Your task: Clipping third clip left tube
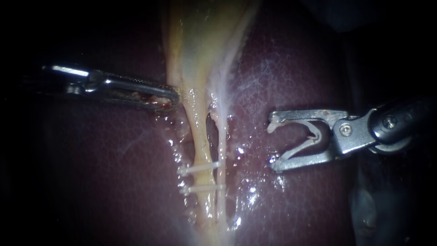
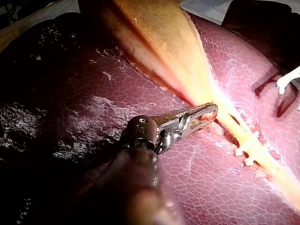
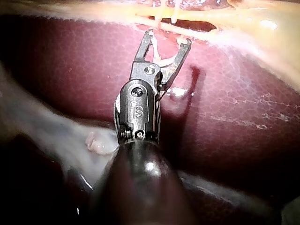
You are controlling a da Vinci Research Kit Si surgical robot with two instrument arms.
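Observation:
The yellow gallbladder [image 1: 200, 41] narrows down into the left tube [image 1: 199, 136], which carries two white clips [image 1: 200, 167] [image 1: 203, 187]. A thinner whitish right tube [image 1: 222, 143] runs beside it. My left instrument [image 1: 174, 97] comes in from the left, its jaws shut on the gallbladder's lower left edge [image 2: 212, 110]. My right instrument [image 1: 273, 144] hovers over the liver to the right of both tubes, apart from them. Its jaws stand wide apart and hold an open white clip [image 1: 306, 139] [image 3: 157, 55] between them.
Dark red liver [image 1: 296, 68] lies under and around the tubes, wet and glistening near the clips. A slit-like window [image 1: 211, 130] opens between the two tubes. The outer parts of the endoscope view are dark.

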